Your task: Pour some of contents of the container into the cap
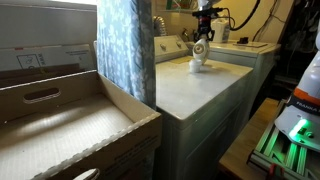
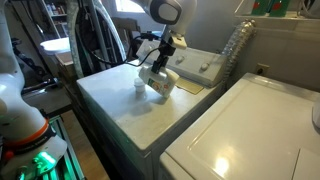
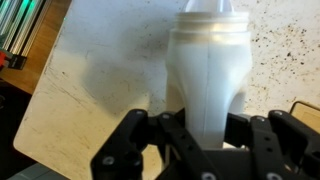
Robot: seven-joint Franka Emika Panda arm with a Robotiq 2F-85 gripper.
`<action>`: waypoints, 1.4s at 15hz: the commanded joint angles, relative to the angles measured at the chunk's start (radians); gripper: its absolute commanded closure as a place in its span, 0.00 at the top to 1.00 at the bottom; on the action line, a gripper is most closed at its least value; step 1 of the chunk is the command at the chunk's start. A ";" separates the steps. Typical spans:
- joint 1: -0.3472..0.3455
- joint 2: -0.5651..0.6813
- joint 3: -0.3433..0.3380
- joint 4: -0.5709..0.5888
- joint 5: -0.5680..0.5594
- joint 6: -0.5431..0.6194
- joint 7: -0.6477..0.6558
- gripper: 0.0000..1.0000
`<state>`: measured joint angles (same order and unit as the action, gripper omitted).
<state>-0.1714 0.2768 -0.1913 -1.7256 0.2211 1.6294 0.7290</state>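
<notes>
The fingers are clamped around the handle of the bottle. They hold it apparently tilted, neck toward the cap just beside it on the washer top, probably to pour.

**Camera Placement**

An exterior view sits just behind a cardboard box, facing the worktop. An exterior view looks down on the same worktop from nearer. The wrist view faces it close-up past the claw.
</notes>
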 commanded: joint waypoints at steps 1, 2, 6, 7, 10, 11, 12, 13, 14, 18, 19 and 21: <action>-0.026 -0.033 -0.011 0.007 0.055 -0.063 -0.041 0.00; -0.031 -0.033 -0.012 0.008 0.070 -0.068 -0.048 0.00; -0.044 -0.030 -0.022 0.010 0.102 -0.083 -0.061 0.00; -0.047 -0.030 -0.025 0.011 0.106 -0.084 -0.061 0.00; -0.057 -0.027 -0.031 0.014 0.126 -0.097 -0.069 0.00; -0.059 -0.027 -0.033 0.015 0.130 -0.103 -0.070 0.00; -0.063 -0.026 -0.035 0.016 0.137 -0.111 -0.073 0.00; -0.066 -0.025 -0.037 0.016 0.144 -0.116 -0.076 0.00; -0.070 -0.026 -0.040 0.016 0.149 -0.120 -0.077 0.00; -0.084 -0.025 -0.049 0.015 0.174 -0.122 -0.083 0.00; -0.088 -0.024 -0.052 0.013 0.184 -0.121 -0.086 0.00; -0.098 -0.024 -0.056 0.010 0.213 -0.121 -0.095 0.00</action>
<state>-0.2436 0.2778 -0.2373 -1.7261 0.3736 1.5622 0.6574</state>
